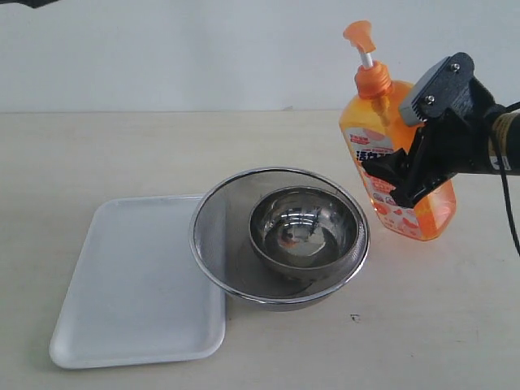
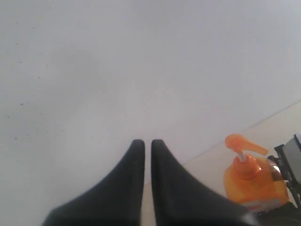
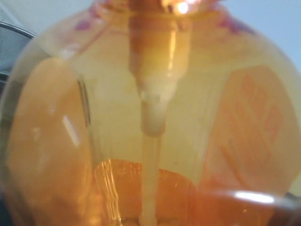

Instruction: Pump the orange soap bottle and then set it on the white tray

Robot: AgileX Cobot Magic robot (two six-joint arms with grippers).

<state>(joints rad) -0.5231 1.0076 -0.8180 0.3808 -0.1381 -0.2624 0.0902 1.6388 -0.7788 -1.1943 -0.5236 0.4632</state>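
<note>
The orange soap bottle (image 1: 367, 122) stands at the back right of the table, leaning a little, with its pump head (image 1: 358, 34) up on the white stem. My right gripper (image 1: 394, 180) comes in from the right and is shut on the bottle's body, one finger across the label. The right wrist view is filled by the translucent bottle (image 3: 150, 117) and its inner tube. The white tray (image 1: 130, 284) lies flat at the front left. My left gripper (image 2: 147, 142) is shut on nothing, raised toward the wall, with the bottle (image 2: 251, 181) off to its side.
A round metal mesh strainer (image 1: 219, 223) sits in the middle of the table, overlapping the tray's right edge. A smaller steel bowl (image 1: 305, 227) rests inside it. Bare tabletop lies in front of the bottle and behind the tray.
</note>
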